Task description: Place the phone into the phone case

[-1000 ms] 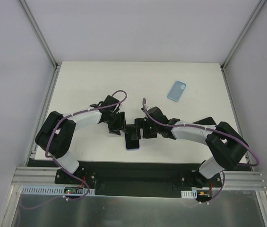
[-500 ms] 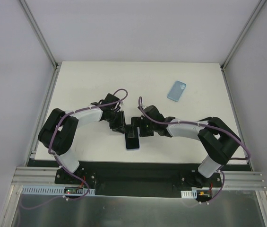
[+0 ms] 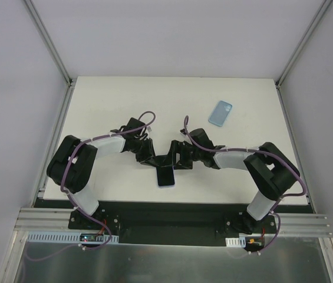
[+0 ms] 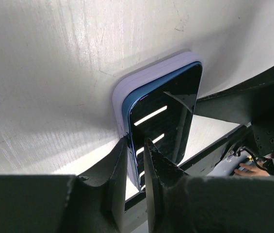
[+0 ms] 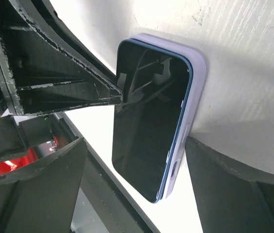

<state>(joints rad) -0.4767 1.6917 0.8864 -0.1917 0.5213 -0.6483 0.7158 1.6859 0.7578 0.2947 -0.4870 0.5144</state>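
Both arms have closed in on the phone (image 3: 165,176) — the left gripper (image 4: 136,145) nips its edge, fingers nearly together; the right gripper (image 5: 134,160) straddles it, spread wide. It lies screen-up near the front edge of the table (image 3: 107,100), on top of the phone case (image 3: 220,112).

Left gripper (image 3: 153,158) and right gripper (image 3: 176,159) meet at the far end of the phone (image 3: 165,177) on the white table (image 3: 107,100); the phone case (image 3: 220,112) lies under the phone.
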